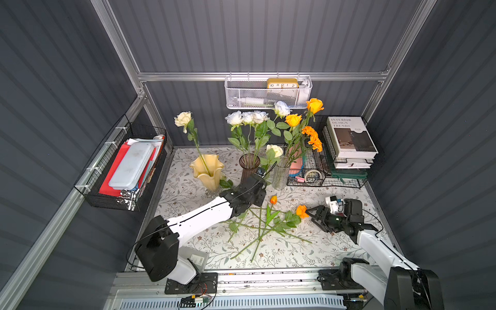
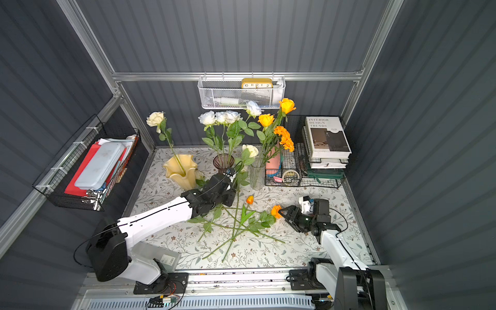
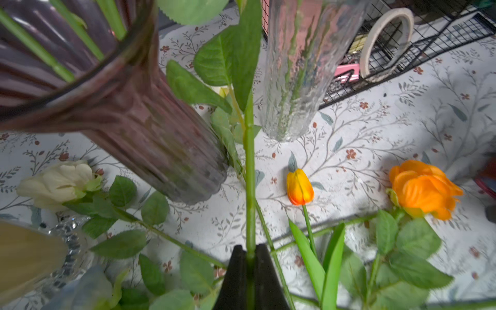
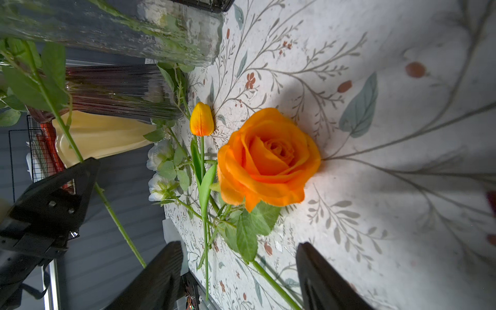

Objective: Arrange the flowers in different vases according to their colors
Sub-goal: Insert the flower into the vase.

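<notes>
Only one cream rose [image 1: 183,119] stands in the yellow vase [image 1: 208,177].

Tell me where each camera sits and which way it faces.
Top views: high above the front edge, looking down on the floral tablecloth; both arms show.
Left wrist: behind the left gripper, shut on a cream rose stem, facing the purple vase.
Right wrist: behind the open right gripper, facing the orange rose.
Both wrists share the orange tulip.
</notes>
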Controlling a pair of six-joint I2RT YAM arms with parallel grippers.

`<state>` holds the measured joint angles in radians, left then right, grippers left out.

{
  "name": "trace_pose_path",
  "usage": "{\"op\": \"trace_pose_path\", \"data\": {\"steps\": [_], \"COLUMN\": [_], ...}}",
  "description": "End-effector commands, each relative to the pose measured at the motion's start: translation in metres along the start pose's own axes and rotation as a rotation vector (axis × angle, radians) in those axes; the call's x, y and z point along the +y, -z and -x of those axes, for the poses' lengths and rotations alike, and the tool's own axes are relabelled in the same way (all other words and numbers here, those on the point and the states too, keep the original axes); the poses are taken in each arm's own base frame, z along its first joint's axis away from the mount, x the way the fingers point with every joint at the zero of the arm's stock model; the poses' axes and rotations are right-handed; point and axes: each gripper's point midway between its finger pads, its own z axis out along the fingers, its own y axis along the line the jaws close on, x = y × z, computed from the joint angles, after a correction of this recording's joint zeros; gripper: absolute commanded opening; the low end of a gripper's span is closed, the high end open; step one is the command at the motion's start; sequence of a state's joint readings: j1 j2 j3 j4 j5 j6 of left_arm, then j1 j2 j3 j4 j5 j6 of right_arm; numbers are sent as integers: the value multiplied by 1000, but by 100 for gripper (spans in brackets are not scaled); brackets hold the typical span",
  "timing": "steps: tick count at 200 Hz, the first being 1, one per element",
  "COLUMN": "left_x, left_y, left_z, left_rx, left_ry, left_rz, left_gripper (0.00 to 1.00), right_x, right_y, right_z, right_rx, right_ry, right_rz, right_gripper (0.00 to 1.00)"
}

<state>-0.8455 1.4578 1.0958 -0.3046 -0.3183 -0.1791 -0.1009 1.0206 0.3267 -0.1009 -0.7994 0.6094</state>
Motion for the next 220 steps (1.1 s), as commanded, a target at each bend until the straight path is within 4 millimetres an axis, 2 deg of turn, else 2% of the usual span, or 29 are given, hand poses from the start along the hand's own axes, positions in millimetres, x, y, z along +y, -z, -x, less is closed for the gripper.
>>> {"op": "trace_pose_path", "data": {"steps": [1, 44, 57, 73, 86, 97, 109, 114, 135, 156, 172, 188, 220], "left_x": [-14, -41, -53, -51, -44, -41, -24, -15, 44, 66, 89, 121, 163], "left_y": [50, 131, 159, 181, 200, 225, 248, 252, 276, 315, 340, 341, 327], "left_z": [-6, -10, -5, 0, 19, 49, 86, 95, 153, 206, 233, 253, 267], "left_rx": [13, -16, -50, -73, -176, -333, -521, -559, -814, -1086, -1235, -1276, -1301], "left_ry": [46, 109, 114, 131, 127, 111, 98, 85, 113, 14, -18, -32, -107], "left_rz": [-131, -380, -474, -498, -490, -506, -430, -374, -4, 203, 324, 392, 495], "left_gripper": [0, 0, 0, 0, 0, 0, 0, 0, 0, 0, 0, 0, 0], "right_x": [-5, -4, -4, -4, -4, -4, -4, -4, -3, -3, -4, -4, -6], "right_y": [-2, -2, -2, -2, -2, -2, -2, -2, -3, -4, -4, -5, -6], "right_z": [-3, -3, -4, -3, -3, -3, -3, -4, -5, -5, -5, -4, -5], "right_rx": [8, 13, 12, 11, 9, 10, 15, 17, 24, 26, 27, 27, 34], "right_ry": [0, -3, -1, 1, 1, 3, 0, -1, -3, -7, -6, -7, -12], "right_rz": [-14, -13, -13, -13, -14, -12, -11, -9, -5, -4, -5, -6, -13], "right_gripper": [72, 72, 72, 72, 72, 72, 72, 72, 72, 72, 72, 72, 72]}}
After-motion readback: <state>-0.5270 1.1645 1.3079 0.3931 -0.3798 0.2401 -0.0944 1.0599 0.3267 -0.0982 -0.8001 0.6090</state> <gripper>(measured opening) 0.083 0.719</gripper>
